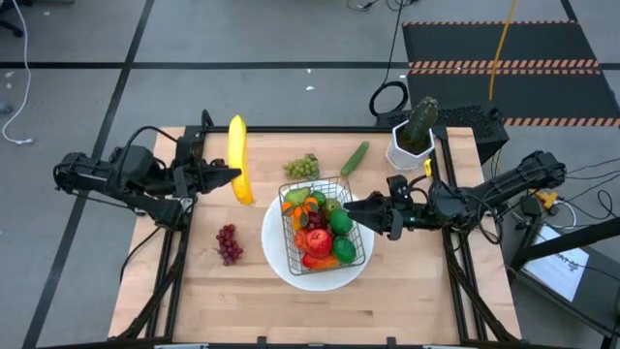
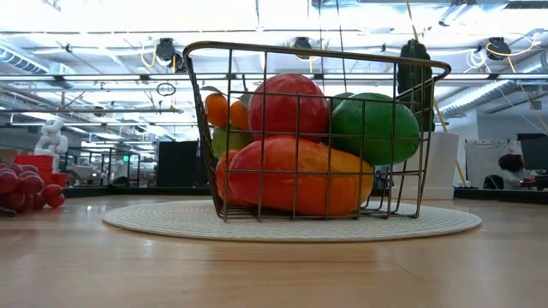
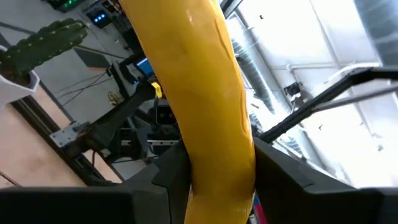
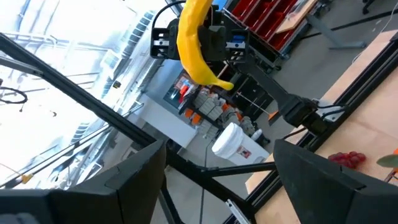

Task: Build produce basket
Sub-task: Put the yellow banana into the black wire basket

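Note:
The dark wire basket (image 1: 325, 225) stands on the round white plate (image 1: 281, 260) and holds a red apple (image 2: 288, 104), green limes (image 2: 374, 128), a red-orange mango (image 2: 295, 178) and other produce. My left gripper (image 1: 232, 177) is shut on the yellow banana (image 1: 238, 155), left of the basket. My right gripper (image 1: 351, 206) is open and empty at the basket's right side; its fingers (image 4: 130, 180) hold nothing between them. Green grapes (image 1: 302, 167), a cucumber (image 1: 355, 157) and purple grapes (image 1: 229, 242) lie on the table. My left gripper pinches the banana between its two fingers, close to its near end (image 3: 217, 177). The fingers come level from the table's left and lie across the banana. The banana is lifted clear of the table, and its long free part (image 1: 236, 131) reaches toward the far edge.
A white pot with a green cactus (image 1: 415, 136) stands at the far right corner. The purple grapes also show at the low view's left edge (image 2: 26, 190). Bare wood lies along the near edge (image 1: 310, 315).

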Controlling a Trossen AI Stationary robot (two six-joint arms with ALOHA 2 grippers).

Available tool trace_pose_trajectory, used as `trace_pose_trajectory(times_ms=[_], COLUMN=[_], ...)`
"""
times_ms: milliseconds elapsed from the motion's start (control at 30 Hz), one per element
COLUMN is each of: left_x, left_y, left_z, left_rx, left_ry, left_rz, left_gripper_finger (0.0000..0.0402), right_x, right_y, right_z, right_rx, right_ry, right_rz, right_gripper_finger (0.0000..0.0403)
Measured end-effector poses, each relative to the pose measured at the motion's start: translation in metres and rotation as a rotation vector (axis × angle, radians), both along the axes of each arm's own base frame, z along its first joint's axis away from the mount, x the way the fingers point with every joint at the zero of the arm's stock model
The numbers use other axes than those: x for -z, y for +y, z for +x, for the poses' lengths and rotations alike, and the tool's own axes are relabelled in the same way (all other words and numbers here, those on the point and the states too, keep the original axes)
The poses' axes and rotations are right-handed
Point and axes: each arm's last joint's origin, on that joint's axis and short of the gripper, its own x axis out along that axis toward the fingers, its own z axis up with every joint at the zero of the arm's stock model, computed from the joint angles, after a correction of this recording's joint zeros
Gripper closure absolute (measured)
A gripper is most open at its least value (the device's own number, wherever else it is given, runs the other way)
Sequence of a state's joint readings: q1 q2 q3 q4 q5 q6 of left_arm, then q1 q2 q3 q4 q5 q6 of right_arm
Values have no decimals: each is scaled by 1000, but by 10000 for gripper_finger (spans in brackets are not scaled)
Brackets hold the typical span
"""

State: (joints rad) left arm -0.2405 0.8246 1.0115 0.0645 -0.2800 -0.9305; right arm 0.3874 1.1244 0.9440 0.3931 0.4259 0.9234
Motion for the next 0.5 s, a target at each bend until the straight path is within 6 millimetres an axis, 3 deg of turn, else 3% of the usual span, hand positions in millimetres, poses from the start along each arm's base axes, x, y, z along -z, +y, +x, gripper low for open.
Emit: trace_pose_trajectory(times_ms=[200,500], left_x=[-3,-6], left_y=[0,0], left_z=[-1,-2], left_rx=[-28,-134], left_ry=[-26,-37], left_rz=[112,440], left_gripper_finger=[250,250], right_x=[0,1], right_y=[5,5], right_z=[-3,-3], right_rx=[50,50], right_ry=[7,14], right_rz=[-22,-93], right_gripper_finger=[113,113])
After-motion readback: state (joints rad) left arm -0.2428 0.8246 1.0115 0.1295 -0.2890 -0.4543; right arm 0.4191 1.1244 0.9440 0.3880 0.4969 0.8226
